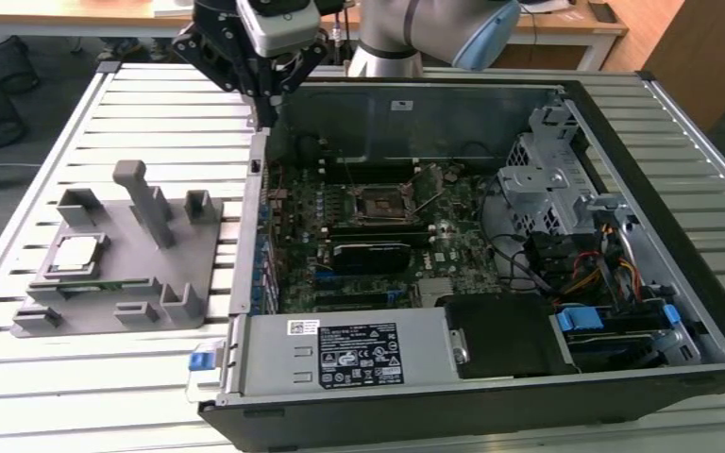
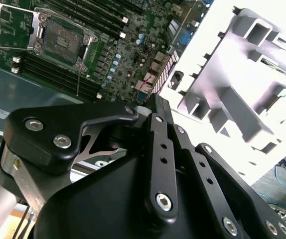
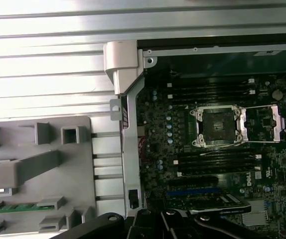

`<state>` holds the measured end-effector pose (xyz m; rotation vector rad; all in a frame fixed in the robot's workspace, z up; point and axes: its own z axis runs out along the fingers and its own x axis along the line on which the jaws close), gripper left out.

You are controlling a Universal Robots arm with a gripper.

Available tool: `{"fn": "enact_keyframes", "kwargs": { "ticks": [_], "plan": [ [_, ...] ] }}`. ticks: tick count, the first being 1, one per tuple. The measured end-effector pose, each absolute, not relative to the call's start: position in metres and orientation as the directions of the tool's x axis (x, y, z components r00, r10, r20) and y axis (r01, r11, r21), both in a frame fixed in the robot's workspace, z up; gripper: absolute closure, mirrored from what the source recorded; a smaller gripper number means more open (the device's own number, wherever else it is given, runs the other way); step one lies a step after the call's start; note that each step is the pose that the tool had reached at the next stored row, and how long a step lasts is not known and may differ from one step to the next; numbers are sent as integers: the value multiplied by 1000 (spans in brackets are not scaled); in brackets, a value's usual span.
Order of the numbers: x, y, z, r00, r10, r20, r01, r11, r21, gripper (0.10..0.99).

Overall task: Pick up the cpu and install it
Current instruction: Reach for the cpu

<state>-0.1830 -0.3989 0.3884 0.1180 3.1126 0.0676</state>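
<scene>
End effector [image 1: 265, 115] hangs over the case [image 1: 463, 106] edge; it is closed. The cpu [image 1: 76, 253] lies nested in the fixture [image 1: 148, 247], presented for pickup.

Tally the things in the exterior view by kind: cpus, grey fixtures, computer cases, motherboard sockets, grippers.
cpu: 1
grey fixture: 1
computer case: 1
motherboard socket: 1
gripper: 1
Total: 5

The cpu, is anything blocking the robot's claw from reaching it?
Nothing covers the cpu; its top lies bare on the grey fixture. The gripper hangs above the case wall, and the fixture's tall post stands roughly between them.
</scene>
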Motion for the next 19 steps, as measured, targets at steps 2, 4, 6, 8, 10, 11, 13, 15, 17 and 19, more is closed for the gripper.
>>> {"fn": "enact_keyframes", "kwargs": {
  "ticks": [2, 4, 6, 8, 10, 11, 13, 15, 17, 19],
  "plan": [
    [-184, -399, 388, -997, 76, -24, 75, 996, 44, 980],
    [-185, -399, 388, -997, 76, -24, 75, 996, 44, 980],
    [-185, -399, 388, -997, 76, -24, 75, 996, 44, 980],
    [-186, -399, 388, -997, 76, -24, 75, 996, 44, 980],
    [-187, -399, 388, -997, 76, -24, 75, 996, 44, 980],
    [-187, -399, 388, -997, 76, -24, 75, 996, 44, 980],
    [-188, -399, 388, -997, 76, -24, 75, 996, 44, 980],
    [-189, -399, 388, -997, 76, -24, 75, 996, 44, 980],
    [-190, -399, 388, -997, 76, -24, 75, 996, 44, 980],
    [-190, -399, 388, -997, 76, -24, 75, 996, 44, 980]
  ]
}}
